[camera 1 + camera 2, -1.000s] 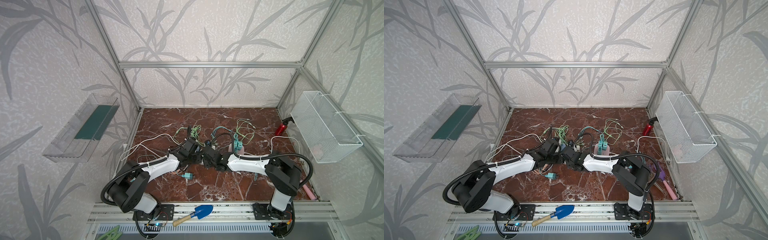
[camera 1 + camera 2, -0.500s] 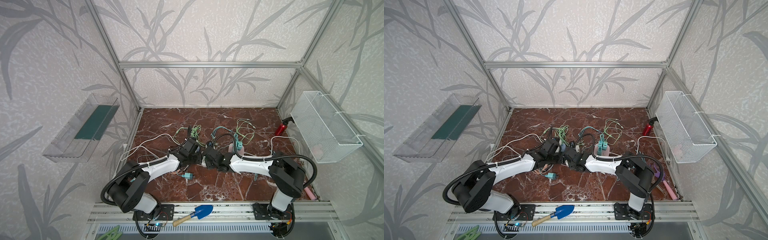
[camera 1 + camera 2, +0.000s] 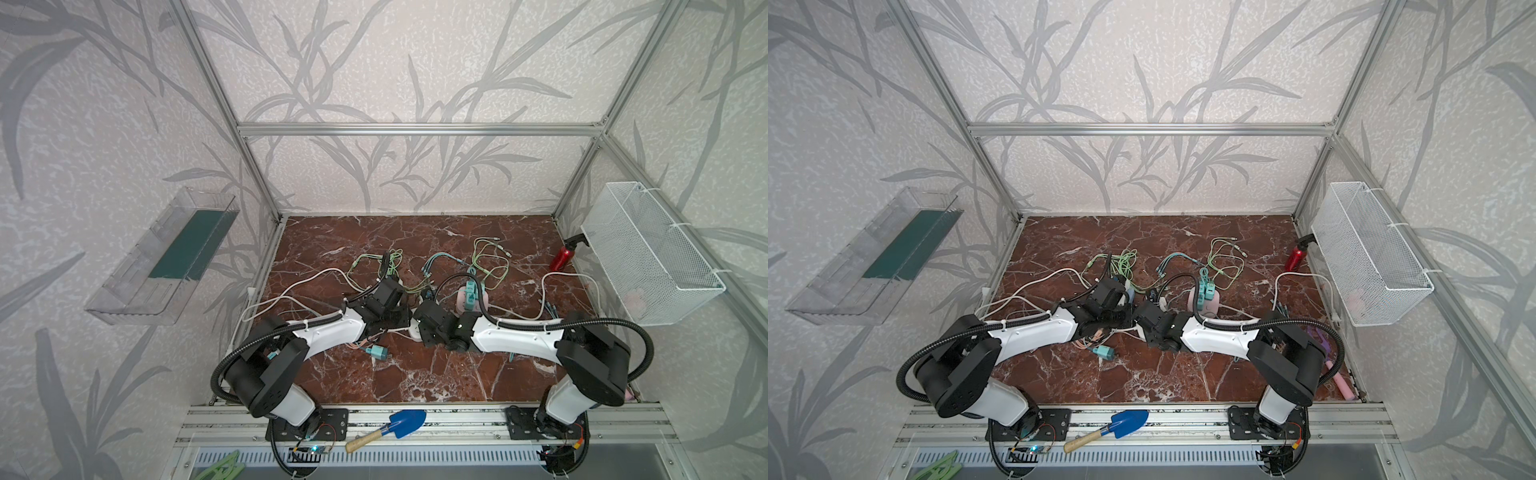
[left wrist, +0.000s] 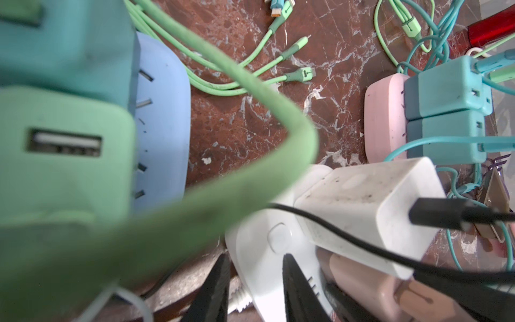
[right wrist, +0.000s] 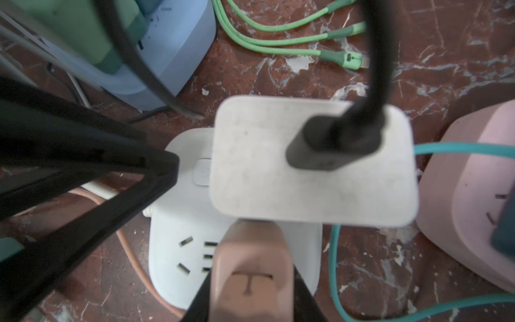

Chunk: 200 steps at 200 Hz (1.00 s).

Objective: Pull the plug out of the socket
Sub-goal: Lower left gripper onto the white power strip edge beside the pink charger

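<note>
In both top views, left gripper [image 3: 404, 318] and right gripper [image 3: 419, 322] meet over the white socket [image 3: 412, 332]. Left wrist: left jaws are open near the socket's end. Right wrist: right jaws clamp the pink plug [image 5: 250, 267], apparently seated in the socket beside the charger [image 5: 306, 172]. Grasping isn't done yet; the left jaws have still to close.

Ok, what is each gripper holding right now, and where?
Right gripper clamps the pink plug by its sides; left gripper holds nothing yet, part open by the white power strip's switch end.
</note>
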### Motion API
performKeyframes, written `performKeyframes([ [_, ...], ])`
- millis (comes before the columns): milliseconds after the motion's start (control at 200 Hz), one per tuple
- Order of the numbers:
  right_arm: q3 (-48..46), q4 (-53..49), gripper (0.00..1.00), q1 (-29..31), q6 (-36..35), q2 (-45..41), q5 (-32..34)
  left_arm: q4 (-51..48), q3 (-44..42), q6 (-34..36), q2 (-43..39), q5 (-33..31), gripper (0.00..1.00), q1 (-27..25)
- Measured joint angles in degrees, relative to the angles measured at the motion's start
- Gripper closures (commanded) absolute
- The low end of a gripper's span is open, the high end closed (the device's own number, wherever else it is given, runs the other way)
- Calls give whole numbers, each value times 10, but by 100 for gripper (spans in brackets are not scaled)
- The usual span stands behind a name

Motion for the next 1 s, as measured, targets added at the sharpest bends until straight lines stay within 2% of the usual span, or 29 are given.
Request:
performKeyframes([
  [620,4,-1,65,3,3,0,5,12,15,1,24,-12,69,-15],
  [725,9,-1,65,3,2,0,8,-3,21,4,24,-22,71,-19],
  [1000,13,0,65,3,-1,0,19,-48,13,3,-12,-42,71,-23],
])
